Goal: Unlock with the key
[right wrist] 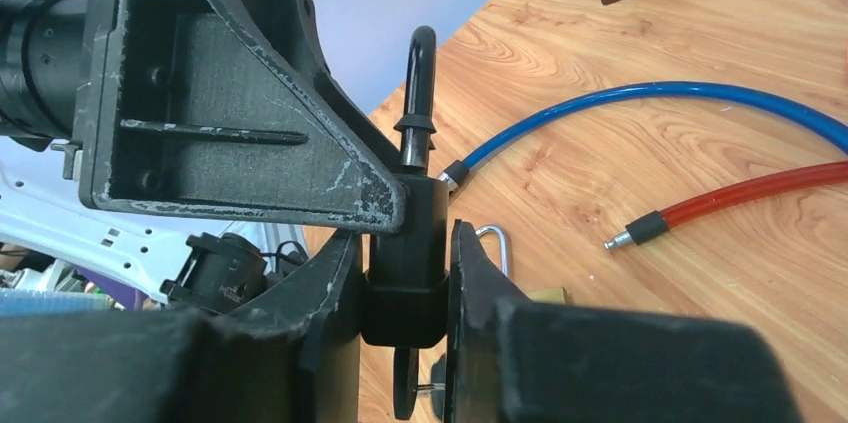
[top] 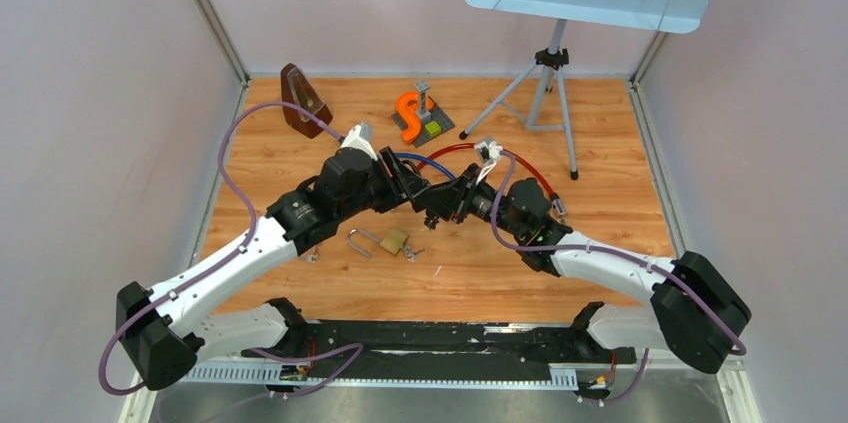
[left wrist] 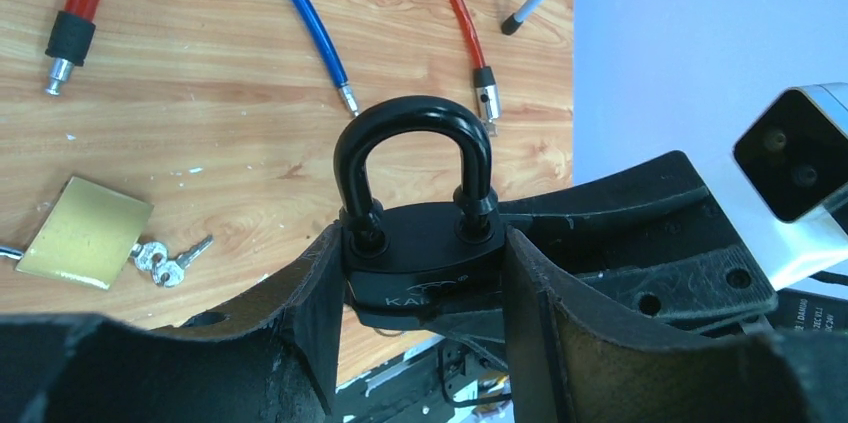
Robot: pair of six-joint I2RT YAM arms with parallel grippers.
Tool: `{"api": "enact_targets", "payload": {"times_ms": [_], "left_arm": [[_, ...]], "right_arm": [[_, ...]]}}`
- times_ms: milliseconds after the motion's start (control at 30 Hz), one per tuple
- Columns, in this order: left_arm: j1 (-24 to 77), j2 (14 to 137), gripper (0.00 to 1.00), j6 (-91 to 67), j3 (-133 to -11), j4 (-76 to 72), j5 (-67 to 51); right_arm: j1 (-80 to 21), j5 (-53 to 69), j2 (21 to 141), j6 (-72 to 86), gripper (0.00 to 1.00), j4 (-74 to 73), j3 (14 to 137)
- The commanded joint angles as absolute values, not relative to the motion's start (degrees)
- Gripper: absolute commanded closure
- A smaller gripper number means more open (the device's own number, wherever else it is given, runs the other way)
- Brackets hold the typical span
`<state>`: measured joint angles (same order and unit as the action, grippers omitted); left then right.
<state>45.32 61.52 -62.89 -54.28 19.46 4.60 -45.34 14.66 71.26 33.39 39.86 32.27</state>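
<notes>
I see the glossy black padlock with the curved steel shackle (left wrist: 420, 243) held up off the light wooden table (left wrist: 200, 123), in the middle of the workspace where my two arms meet. Its long axis runs in line with the left fingers. The shackle (left wrist: 415, 123) points outward past their tips and the flat base is tucked back toward the palm. Both shackle legs sit down in the body, so it reads as locked.

The left gripper (left wrist: 420, 268) is about half spread and pinching the padlock across its width, one black finger (left wrist: 320, 293) pressed on each narrow side of the body.

From the right wrist camera I see the lock edge-on, standing upright in frame with the shackle at the top. The right gripper (right wrist: 405, 288) is drawn in narrow, and its pads lie against the two broad faces at the lower end of the body. I see no gap on either side, so I take it as gripping too.

On the table below lies a square brass padlock (left wrist: 85, 233) with a pair of small silver keys (left wrist: 170, 261) touching its corner. A blue cable (left wrist: 300, 13) and a red cable (left wrist: 455, 13) trail across the wood beyond the shackle.
</notes>
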Motion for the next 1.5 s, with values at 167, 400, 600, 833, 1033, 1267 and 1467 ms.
{"api": "enact_targets", "payload": {"times_ms": [167, 400, 600, 833, 1033, 1267, 1467], "left_arm": [[45.3, 53.8, 0.19, -53.5, -55.2, 15.1, 11.5], [43.3, 49.1, 0.13, -51.0, -48.5, 8.5, 10.0], [42.6, 51.9, 0.16, -53.3, -45.7, 5.1, 7.8], [42.4, 54.7, 0.33, -58.2, -43.0, -3.1, 0.8], [42.4, 55.2, 0.72, -57.9, -46.5, 4.5, 1.7], [42.4, 56.9, 0.88, -55.2, -54.6, 20.4, 5.8], [42.4, 61.1, 0.87, -56.5, -57.8, 25.0, 2.9]], "right_arm": [[-43.7, 17.2, 67.3, 36.9, 1.0, 46.8, 29.3], [-40.3, 25.0, 66.1, 47.0, 1.0, 57.0, 25.7], [-37.6, 30.0, 68.8, 56.4, 1.0, 69.3, 23.1], [-37.4, 32.6, 72.7, 59.9, 1.0, 75.1, 23.6], [-37.4, 30.2, 69.9, 51.1, 1.0, 59.1, 25.4], [-39.3, 14.6, 62.8, 26.0, 1.0, 24.1, 33.4], [-44.7, 1.8, 62.6, 12.7, 1.0, 11.4, 36.9]]}}
